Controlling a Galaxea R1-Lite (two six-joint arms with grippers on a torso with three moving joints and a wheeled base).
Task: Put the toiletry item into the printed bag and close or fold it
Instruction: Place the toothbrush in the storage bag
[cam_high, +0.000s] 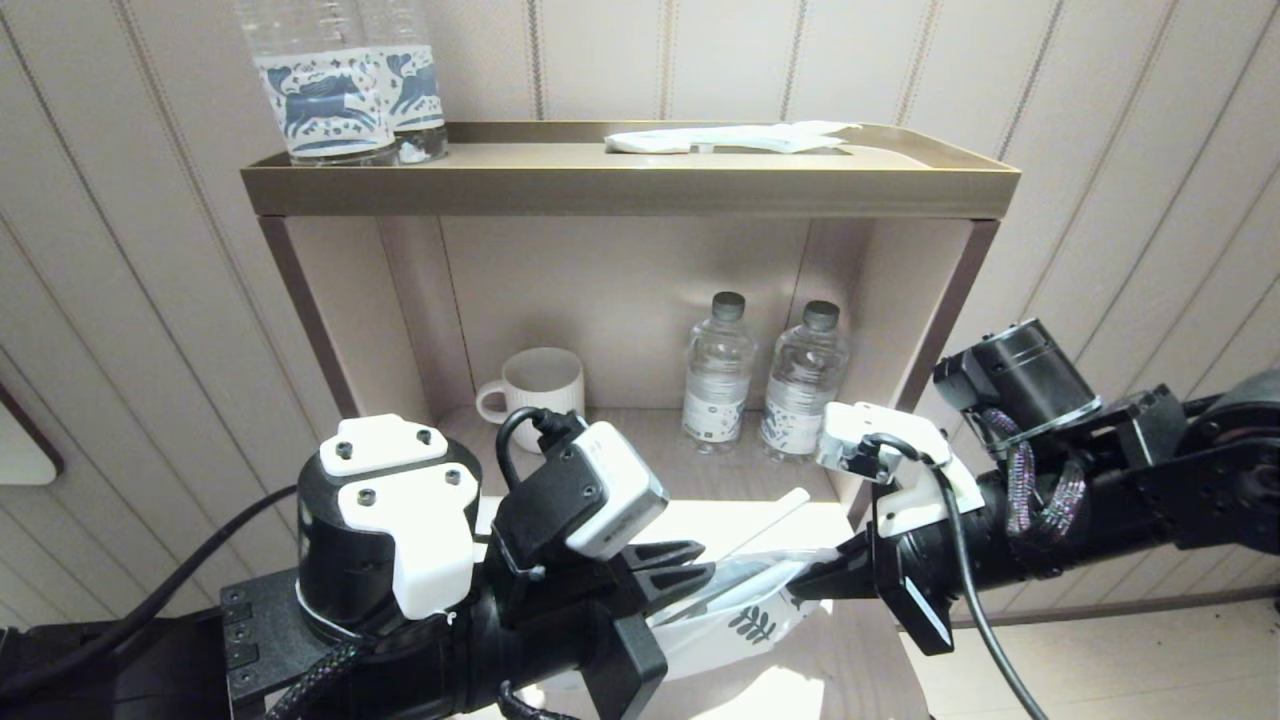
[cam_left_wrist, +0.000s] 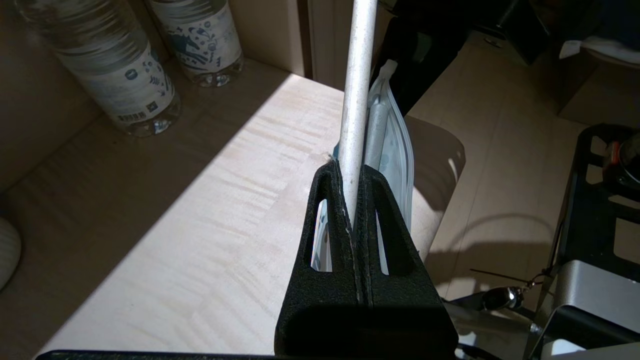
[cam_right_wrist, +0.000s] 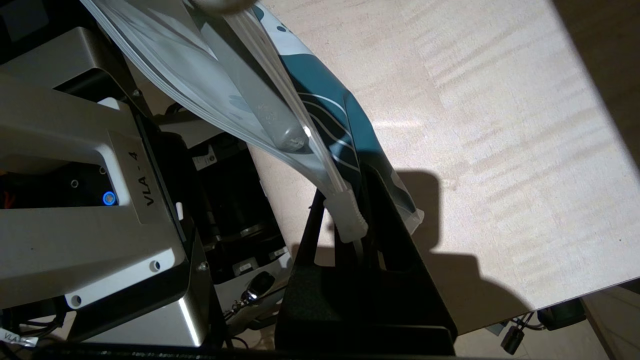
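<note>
Above the near edge of the sunlit counter (cam_high: 760, 480), the left gripper (cam_left_wrist: 353, 200) clenches a white stick-like toiletry item (cam_left_wrist: 356, 100) half inside the printed bag (cam_high: 745, 620), whose right end the right gripper (cam_right_wrist: 352, 235) pinches; a slack hold could spill both.

Head camera looks down on the shelf (cam_high: 620, 180); both wrist cameras look closely along their fingers at the shared printed bag (cam_right_wrist: 320, 100).

Striped wall (cam_high: 1100, 150), beige shelf unit (cam_high: 630, 190), sunlit tabletop (cam_left_wrist: 200, 225).
</note>
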